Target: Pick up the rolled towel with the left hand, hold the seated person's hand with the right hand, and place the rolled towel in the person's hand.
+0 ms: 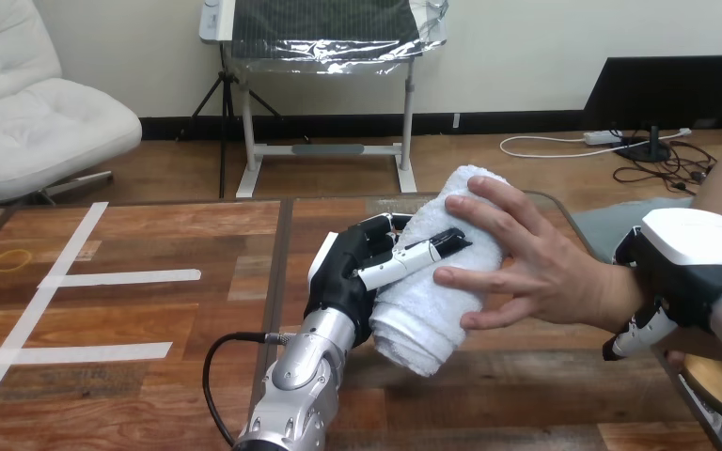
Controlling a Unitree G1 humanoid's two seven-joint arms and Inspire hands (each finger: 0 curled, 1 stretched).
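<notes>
- Wooden planks made up the surface [150, 329], with strips of white tape [122, 277] laid across its left half.
- The rolled towel [432, 315] sat over the right half of the surface, slanted, with one end toward the far edge and the coiled end toward the near edge.
- The left robot hand [343, 282] was grasping the rolled towel from its left side, with its thumb over the top of the roll near its middle and its fingers behind and under it.
- The person's hand [536, 268] reached in from the right edge and lay spread on the towel's right side, fingertips touching the cloth but not closed round it. Both hands were on the towel.
- The right robot hand [691, 258] sat at the person's wrist near the right edge; whether it gripped the wrist could not be told.
- The towel looked light, soft and thick. It should give under pressure and is unlikely to slip, though a loose hold could let the roll uncoil from its open end.
- The best hold seemed to be round the middle, across the roll, as the left robot hand had it.
- Release looked premature until the person's fingers had closed on the cloth.
</notes>
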